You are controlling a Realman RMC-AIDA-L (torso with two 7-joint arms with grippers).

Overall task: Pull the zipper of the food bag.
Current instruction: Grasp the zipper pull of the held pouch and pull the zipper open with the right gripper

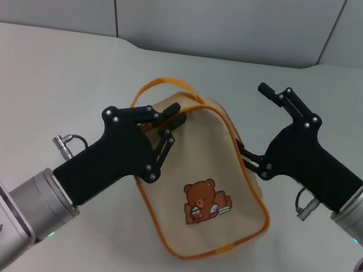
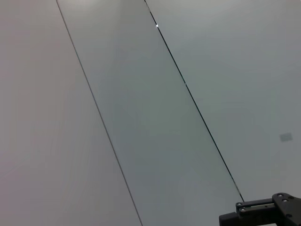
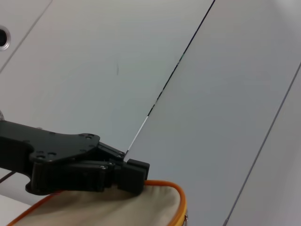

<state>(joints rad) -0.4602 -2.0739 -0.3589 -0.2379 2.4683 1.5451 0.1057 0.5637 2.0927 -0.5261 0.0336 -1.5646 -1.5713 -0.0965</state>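
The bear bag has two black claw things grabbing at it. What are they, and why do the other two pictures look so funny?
Those are a robot's two arms, and the claws are its grippers. The big picture comes from a camera on the robot's head, looking down at a pale table. On it lies the food bag, cream with orange edging and a little bear. The left gripper pinches the bag's top edge, jaws closed. The right gripper reaches its side, by the orange zipper; its upper finger sticks up, so it is open. The other pictures come from cameras on the wrists, pointing mostly at the wall.
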